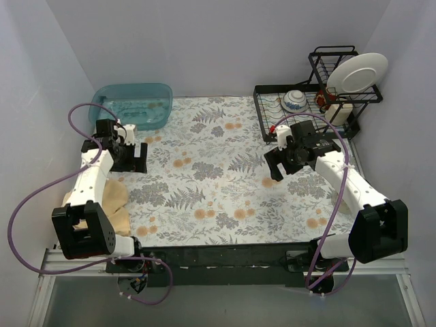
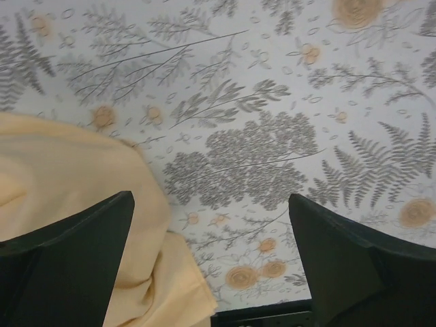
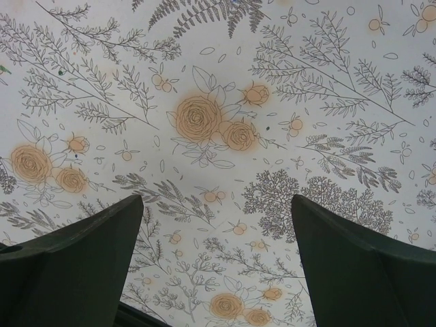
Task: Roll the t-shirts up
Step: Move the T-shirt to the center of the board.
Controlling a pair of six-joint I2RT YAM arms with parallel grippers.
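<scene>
A pale yellow-beige t-shirt (image 1: 114, 204) lies bunched at the near left edge of the floral tabletop (image 1: 218, 170), partly hidden under my left arm. It also shows in the left wrist view (image 2: 75, 177), below the left finger. My left gripper (image 1: 129, 155) is open and empty above the table, farther back than the shirt; in its own view (image 2: 211, 204) the jaws stand wide apart. My right gripper (image 1: 281, 163) is open and empty above bare floral cloth on the right (image 3: 214, 204).
A teal plastic tub (image 1: 133, 105) stands at the back left. A black dish rack (image 1: 306, 109) with a bowl (image 1: 295, 101) and a white plate (image 1: 355, 73) stands at the back right. White walls close in three sides.
</scene>
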